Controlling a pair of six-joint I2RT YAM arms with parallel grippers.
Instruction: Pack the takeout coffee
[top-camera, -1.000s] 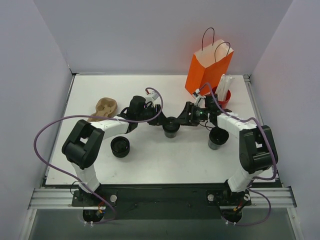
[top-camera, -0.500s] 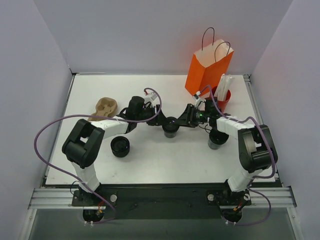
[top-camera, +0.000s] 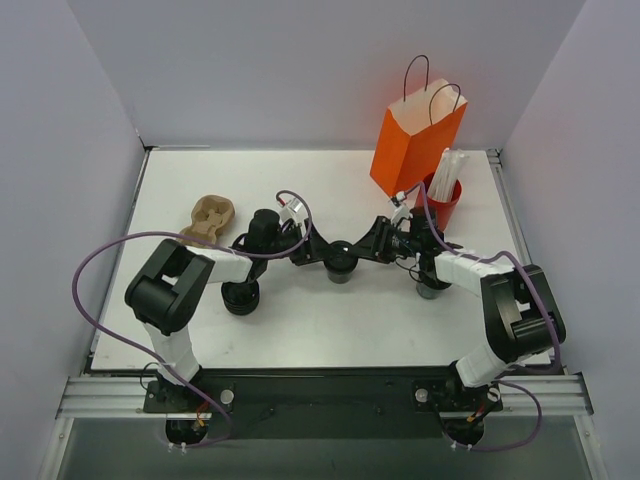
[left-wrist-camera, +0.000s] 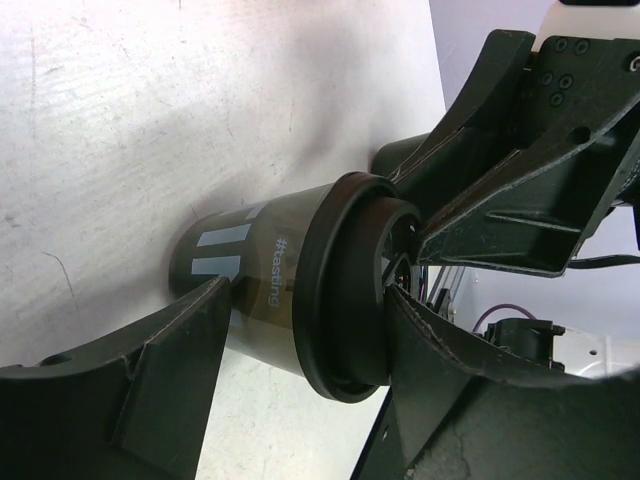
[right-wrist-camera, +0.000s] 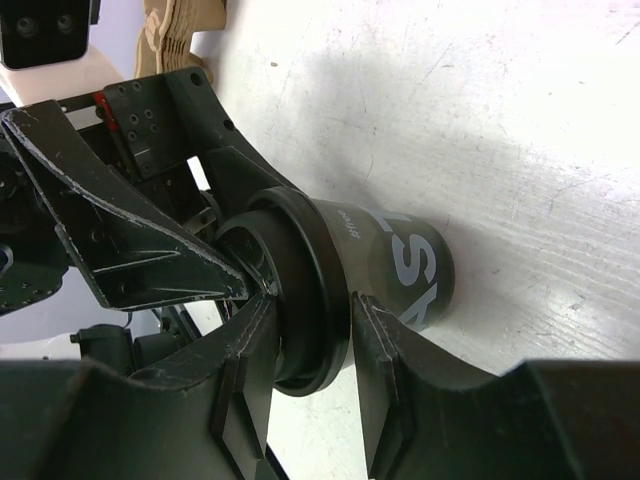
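The small dark grey disposable coffee cup with a black rim (top-camera: 340, 260) stands mid-table on the white tabletop (top-camera: 330, 320). The left gripper (top-camera: 318, 252) has its fingers spread around the cup body, while the right gripper (top-camera: 364, 250) clamps the cup's rim. An orange paper bag with black handles (top-camera: 416, 140) stands well apart at the far right.

The small dark grey-black paper coffee cup (left-wrist-camera: 262, 292) looks faintly glossy; its round black plastic lid (left-wrist-camera: 345, 285) smooth; the white table (top-camera: 330, 320) matt, scuffed.
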